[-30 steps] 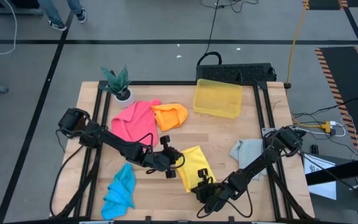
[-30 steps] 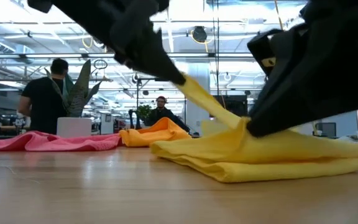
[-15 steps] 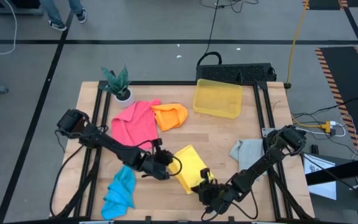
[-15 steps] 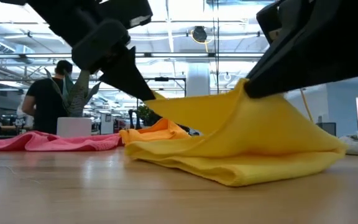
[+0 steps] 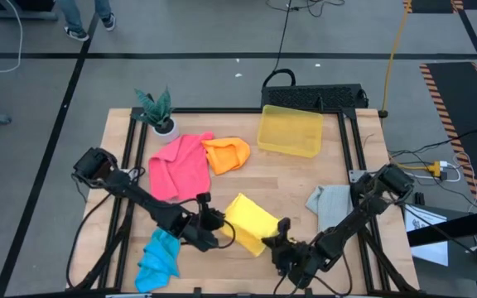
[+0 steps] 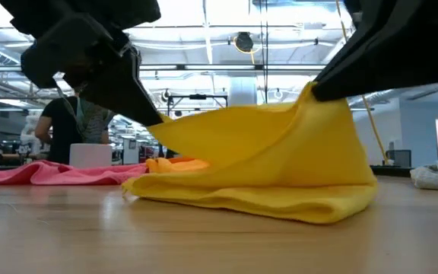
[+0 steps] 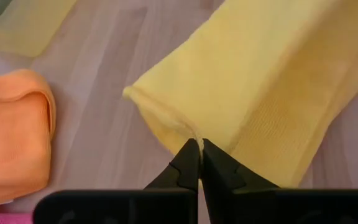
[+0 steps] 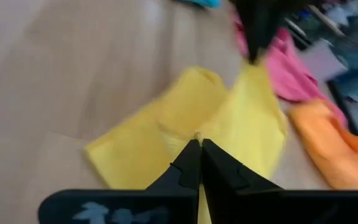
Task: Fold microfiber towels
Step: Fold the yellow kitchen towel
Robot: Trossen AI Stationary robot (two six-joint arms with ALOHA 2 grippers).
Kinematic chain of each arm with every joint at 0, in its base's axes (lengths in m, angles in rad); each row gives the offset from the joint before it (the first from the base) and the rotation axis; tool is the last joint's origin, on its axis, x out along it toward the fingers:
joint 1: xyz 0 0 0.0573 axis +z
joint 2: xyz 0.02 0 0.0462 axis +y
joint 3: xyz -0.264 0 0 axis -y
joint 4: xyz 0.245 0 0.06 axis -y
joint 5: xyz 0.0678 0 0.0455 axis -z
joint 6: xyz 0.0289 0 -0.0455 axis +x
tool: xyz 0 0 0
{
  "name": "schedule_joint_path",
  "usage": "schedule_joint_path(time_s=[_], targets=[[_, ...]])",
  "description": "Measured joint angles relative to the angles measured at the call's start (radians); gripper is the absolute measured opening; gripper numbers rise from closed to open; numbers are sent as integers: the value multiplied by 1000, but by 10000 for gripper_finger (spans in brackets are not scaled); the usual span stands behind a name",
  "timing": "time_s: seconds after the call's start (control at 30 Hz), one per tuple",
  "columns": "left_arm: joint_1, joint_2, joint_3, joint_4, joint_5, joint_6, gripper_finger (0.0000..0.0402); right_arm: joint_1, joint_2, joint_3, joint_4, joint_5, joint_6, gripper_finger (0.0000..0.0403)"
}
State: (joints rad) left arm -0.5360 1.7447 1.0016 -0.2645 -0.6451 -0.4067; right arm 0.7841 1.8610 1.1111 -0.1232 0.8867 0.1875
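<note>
Your yellow plastic bin [image 5: 289, 131], at twelve o'clock on the bench [image 5: 305, 178], looks empty, while toward six o'clock the left end effector [image 5: 220, 223] and right end effector [image 5: 274, 240] each pinch an edge of the yellow towel [image 5: 247, 222], lifting it.

Yellow plastic bin [image 5: 289, 130] and potted plant [image 5: 157, 111] at table's [image 5: 305, 175] far edge

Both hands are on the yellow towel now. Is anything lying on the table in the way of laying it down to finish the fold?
Nothing visible. The left hand and right hand are shut on the yellow towel, with bare table around it. The blue towel and grey towel lie apart from it.
</note>
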Motion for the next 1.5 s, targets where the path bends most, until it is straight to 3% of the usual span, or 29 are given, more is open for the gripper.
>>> schedule_joint_path(time_s=[0.17,0.33,0.43,0.67,0.8,0.97,1.1,1.33,1.5], targets=[[-10,20,0,89,18,23,19,41,-84,-56,13,-44,33,0],[-26,46,1,148,79,53,5,62,-86,-167,286,-155,-39,0],[-31,67,0,174,79,57,16,48,-62,-245,452,-212,-54,0],[-18,122,0,248,126,202,95,41,-72,-289,582,-191,-121,0],[-3,109,-1,318,146,377,162,41,-110,-279,584,-93,-155,0],[12,94,1,634,147,574,222,34,-153,-279,590,40,-160,0],[35,98,1,819,171,615,239,15,-157,-279,598,55,-183,0],[85,124,1,816,218,503,241,-4,-158,-279,620,55,-202,0],[87,197,0,918,244,544,241,-5,-158,-279,635,56,-209,0]])
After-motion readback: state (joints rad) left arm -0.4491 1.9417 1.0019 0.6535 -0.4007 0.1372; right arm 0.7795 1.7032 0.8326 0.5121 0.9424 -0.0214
